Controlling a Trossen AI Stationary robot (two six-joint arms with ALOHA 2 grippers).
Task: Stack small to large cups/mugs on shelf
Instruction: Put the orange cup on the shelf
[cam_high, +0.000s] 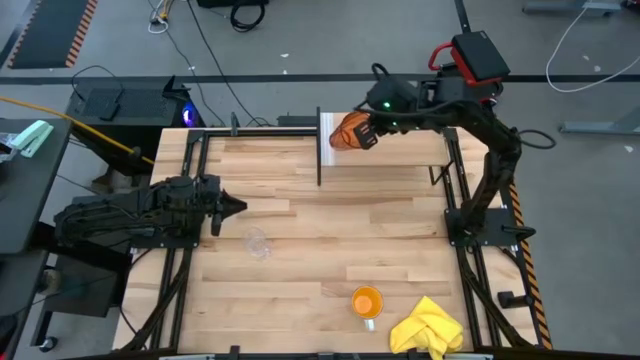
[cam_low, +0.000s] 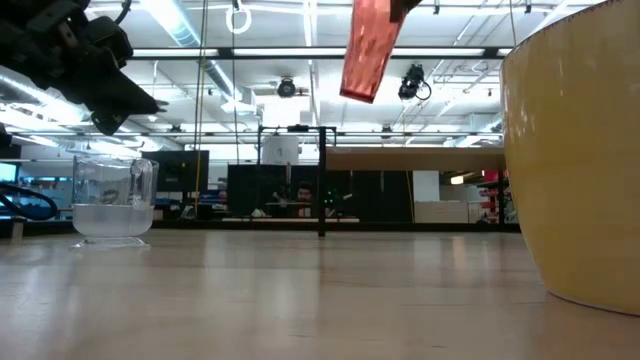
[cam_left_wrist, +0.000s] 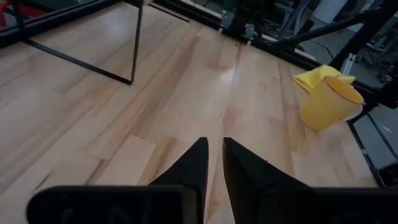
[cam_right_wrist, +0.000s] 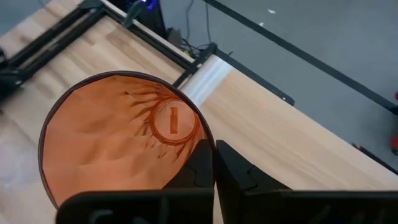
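Observation:
My right gripper (cam_high: 362, 132) is shut on the tall dark-orange tumbler (cam_high: 346, 130) and carries it in the air over the shelf (cam_high: 400, 152), near its white end panel (cam_high: 327, 140). In the low view the tumbler (cam_low: 368, 45) hangs tilted, high above the table. The small clear glass (cam_high: 258, 242) stands upright on the tabletop close to my left gripper (cam_high: 238, 206), which is shut and holds nothing. The bright orange cup (cam_high: 367, 301) stands on its base near the table's near edge. My right gripper holds the tumbler by its rim (cam_right_wrist: 205, 142), one finger (cam_right_wrist: 194, 169) inside the cup and the other outside, the wall pinched between them. The tumbler is lifted clear and tilted, its mouth facing the wrist and its base (cam_right_wrist: 172, 121) pointing away toward the shelf's end.
A yellow cloth (cam_high: 430, 328) lies crumpled at the near right corner beside the orange cup. The shelf's black legs (cam_left_wrist: 134, 43) stand on the far part of the tabletop. Black frame rails run along the table's left and right sides. Bare wood lies between glass and shelf.

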